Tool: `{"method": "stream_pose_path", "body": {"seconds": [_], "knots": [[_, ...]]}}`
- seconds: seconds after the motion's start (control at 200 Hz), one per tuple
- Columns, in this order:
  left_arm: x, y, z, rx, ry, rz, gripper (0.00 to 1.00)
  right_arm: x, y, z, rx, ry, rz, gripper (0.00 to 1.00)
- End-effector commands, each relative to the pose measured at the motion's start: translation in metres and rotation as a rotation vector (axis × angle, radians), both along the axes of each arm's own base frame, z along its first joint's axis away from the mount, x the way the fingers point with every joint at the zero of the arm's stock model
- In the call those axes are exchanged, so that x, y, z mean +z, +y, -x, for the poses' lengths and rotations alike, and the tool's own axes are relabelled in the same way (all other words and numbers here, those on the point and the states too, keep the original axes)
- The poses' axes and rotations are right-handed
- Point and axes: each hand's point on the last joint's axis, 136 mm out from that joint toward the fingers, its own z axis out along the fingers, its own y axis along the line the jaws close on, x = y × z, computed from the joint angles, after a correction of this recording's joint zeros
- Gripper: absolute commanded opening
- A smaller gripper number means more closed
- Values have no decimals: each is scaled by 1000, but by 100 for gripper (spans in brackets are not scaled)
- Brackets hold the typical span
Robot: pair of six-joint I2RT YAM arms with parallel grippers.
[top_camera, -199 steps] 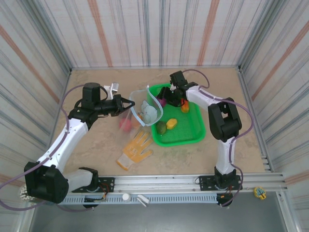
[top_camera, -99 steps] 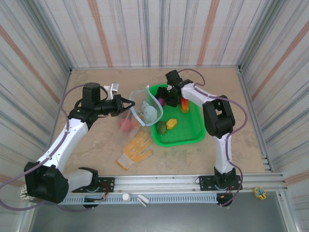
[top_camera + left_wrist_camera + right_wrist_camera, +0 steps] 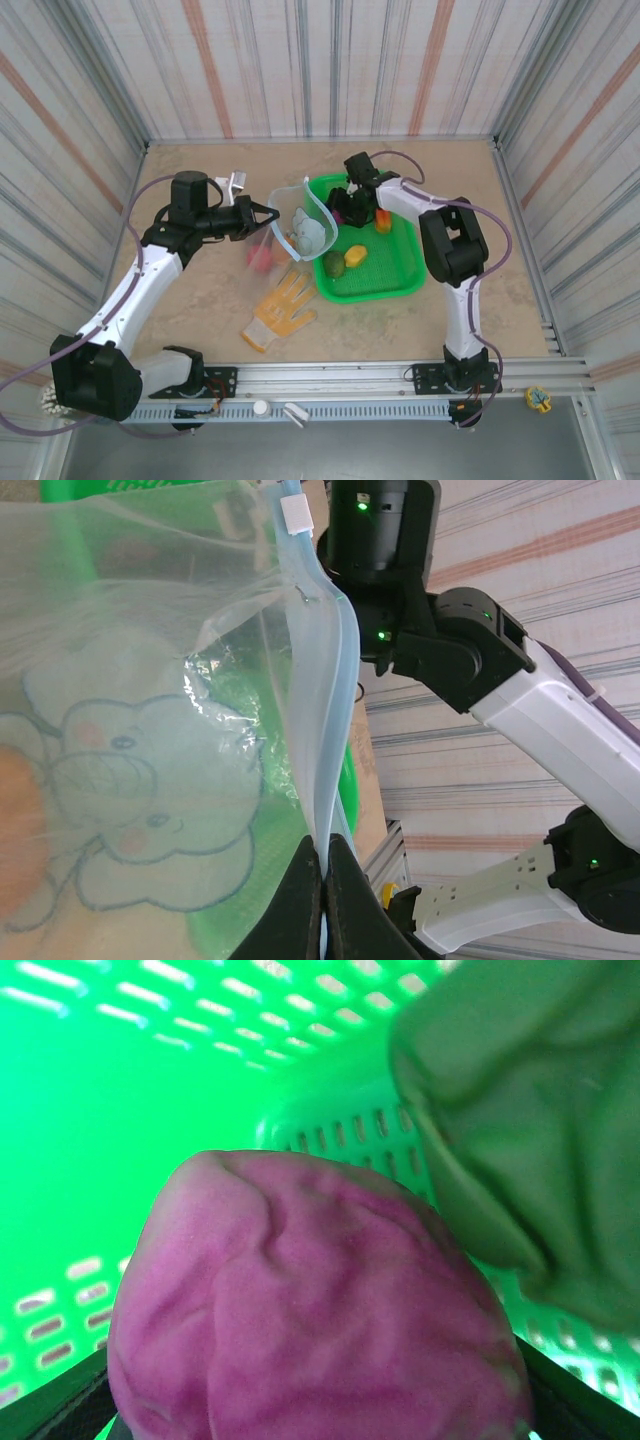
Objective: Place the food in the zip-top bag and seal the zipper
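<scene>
Green mesh basket (image 3: 388, 272) on the sandy table (image 3: 330, 340) — a yellow-orange glove (image 3: 283, 305) just beside it.

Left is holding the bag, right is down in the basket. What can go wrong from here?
1. The left end effector pinches only the thin zipper strip of the bag; it could slip out and the mouth sag.
2. The purple toy lies near the wall of the basket, a green toy close beside it; the right end effector may catch either.

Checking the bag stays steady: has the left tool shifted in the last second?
No. The left tool, pinching the zipper, sits where it did relative to the glove.
</scene>
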Motion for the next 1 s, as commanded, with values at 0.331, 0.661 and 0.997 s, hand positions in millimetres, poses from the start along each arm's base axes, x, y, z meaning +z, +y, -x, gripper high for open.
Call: {"method": "stream_pose_path", "body": {"seconds": [0.331,0.661,0.997], "knots": [[10,0,2,-11,-40,-3,0,159,-46,29,53,-332,-8,63],[10,0,2,-9,-41,-1,0,225,6,104,329,-527,-90,62],[15,1,3,-11,-57,5,0,175,78,137,567,-439,-10,63]]}}
